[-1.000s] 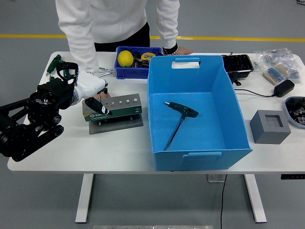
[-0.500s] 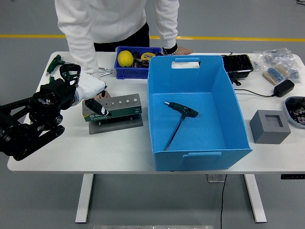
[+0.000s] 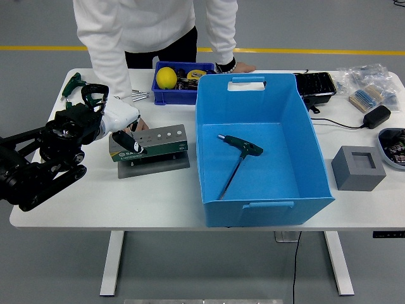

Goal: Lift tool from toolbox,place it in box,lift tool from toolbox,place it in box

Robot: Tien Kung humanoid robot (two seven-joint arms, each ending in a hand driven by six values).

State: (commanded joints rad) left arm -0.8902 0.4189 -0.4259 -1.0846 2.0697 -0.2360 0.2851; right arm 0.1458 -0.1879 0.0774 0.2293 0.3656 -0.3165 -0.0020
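**Left arm drifts left, second tool not yet out of toolbox**

Moved since a second ago: left arm has slid a little toward the left edge and the robot hand (image 3: 123,130) sits slightly lower over the toolbox's left end; everything else is unchanged.

Robot hand, white-gloved, is at the left end of the toolbox (image 3: 150,143), black fingers spread apart over the block, no tool seen between them. No grip on a handle to be seen in the head view. Right hand not in view.

Toolbox is a green block with a row of holes on top, sitting on a grey plate (image 3: 155,163) on the worktop (image 3: 95,202). Just right of it, the big blue box (image 3: 259,152), open-topped, with one T-handle tool (image 3: 239,158) already lying inside. So one placement done, second lift still to come.

A person stands at the far side, one hand (image 3: 239,66) resting on the worktop behind the box.

Risks:
- Tool binds in its hole; pulling at an angle could drag or tip the toolbox off the plate.
- Loose grip: tool slips and drops on the worktop short of the box.
- Carrying right too low: tool or hand clips the box's tall left wall.
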